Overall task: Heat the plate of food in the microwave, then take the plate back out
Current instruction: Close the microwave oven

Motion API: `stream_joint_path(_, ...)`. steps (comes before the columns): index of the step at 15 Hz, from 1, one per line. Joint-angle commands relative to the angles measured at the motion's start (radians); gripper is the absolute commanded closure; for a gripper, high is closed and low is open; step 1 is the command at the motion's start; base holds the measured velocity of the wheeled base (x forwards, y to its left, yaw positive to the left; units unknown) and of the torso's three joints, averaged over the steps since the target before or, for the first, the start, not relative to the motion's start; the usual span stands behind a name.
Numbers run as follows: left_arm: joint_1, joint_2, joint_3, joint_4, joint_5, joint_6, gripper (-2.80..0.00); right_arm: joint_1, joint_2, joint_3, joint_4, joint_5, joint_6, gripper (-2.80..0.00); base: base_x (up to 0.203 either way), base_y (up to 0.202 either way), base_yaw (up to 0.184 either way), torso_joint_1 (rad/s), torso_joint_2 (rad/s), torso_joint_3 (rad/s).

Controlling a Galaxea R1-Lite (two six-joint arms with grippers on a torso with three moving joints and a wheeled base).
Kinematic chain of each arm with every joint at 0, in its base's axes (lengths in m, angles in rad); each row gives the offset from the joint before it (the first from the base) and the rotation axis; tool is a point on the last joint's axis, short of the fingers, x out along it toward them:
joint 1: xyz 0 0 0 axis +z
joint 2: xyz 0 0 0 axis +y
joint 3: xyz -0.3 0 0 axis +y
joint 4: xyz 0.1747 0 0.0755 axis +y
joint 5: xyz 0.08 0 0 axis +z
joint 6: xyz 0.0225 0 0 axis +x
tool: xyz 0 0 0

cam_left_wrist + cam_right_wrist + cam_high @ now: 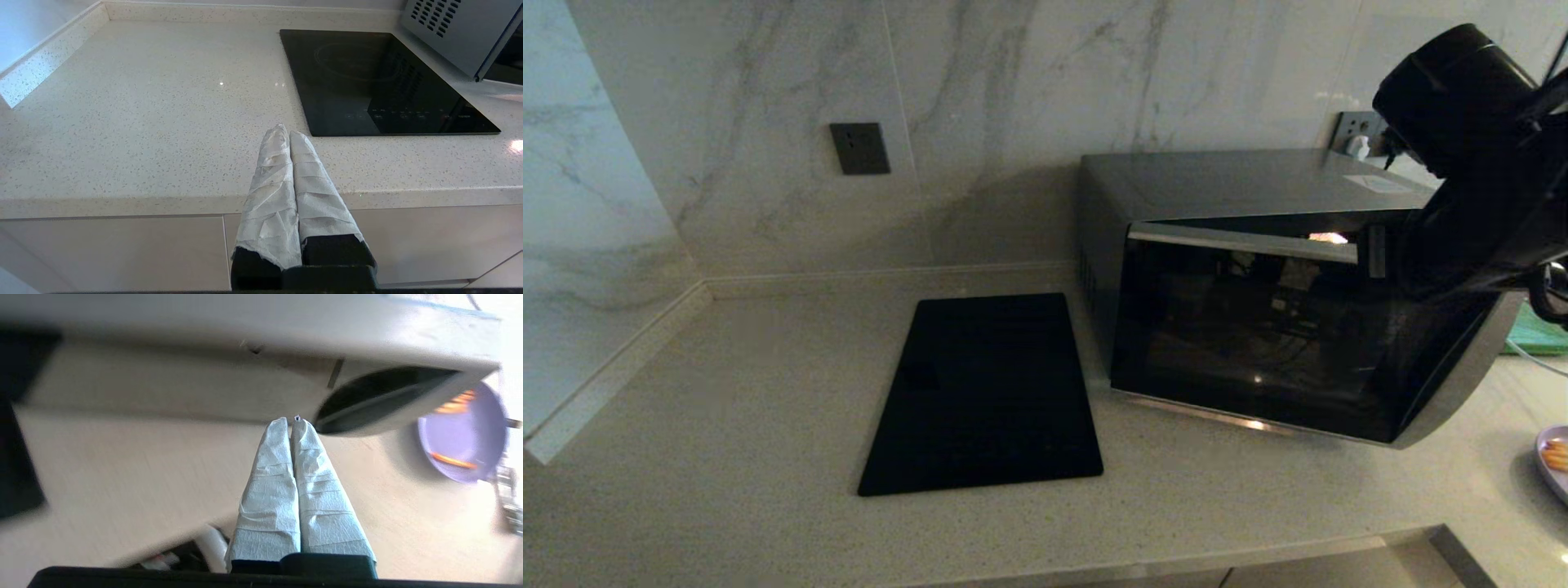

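Note:
The microwave (pixel 1258 327) stands on the counter against the wall. Its dark glass door is swung out at the right, and a light glows in the gap (pixel 1327 238). My right arm (pixel 1478 163) reaches over the oven's right end and hides its gripper in the head view. In the right wrist view the right gripper (pixel 291 422) is shut with nothing in it. Its wrapped tips are close to the door's grey edge (pixel 367 424); I cannot tell if they touch. The plate of food (pixel 1553 461) (pixel 461 433) lies on the counter to the oven's right. My left gripper (pixel 286 132) is shut and empty, parked at the counter's front edge.
A flat black panel (pixel 984 392) (pixel 380 81) lies in the counter left of the oven. A green board (pixel 1539 331) shows behind the oven's right corner. A dark socket (pixel 859 148) is on the marble wall. The counter's front edge (pixel 1094 563) runs close to me.

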State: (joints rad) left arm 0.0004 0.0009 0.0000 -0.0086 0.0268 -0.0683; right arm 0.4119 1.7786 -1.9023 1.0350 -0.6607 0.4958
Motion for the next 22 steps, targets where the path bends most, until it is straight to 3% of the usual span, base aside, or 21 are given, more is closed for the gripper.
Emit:
stream_joint_path(1,0.001,0.001,0.000,0.000,0.001,-0.001,0.00,-0.062,0.105,-0.062,-0.056,0.014,0.003,0.00,0.000,0.000,0.000,0.000,0.00,0.000)
stream_joint_path(8,0.001,0.001,0.000,0.000,0.001,-0.001,0.00,-0.145,0.149,-0.067,-0.181,0.030,0.003,0.00,0.000,0.000,0.000,0.000,0.00,0.000)
stream_joint_path(15,0.001,0.001,0.000,-0.001,0.001,-0.001,0.00,-0.154,0.146,-0.066,-0.373,0.099,0.004,0.00,0.000,0.000,0.000,0.000,0.00,0.000)
stream_joint_path(22,0.000,0.001,0.000,-0.001,0.001,-0.001,0.00,-0.157,0.139,-0.058,-0.385,0.135,0.085,0.00,0.000,0.000,0.000,0.000,0.00,0.000)
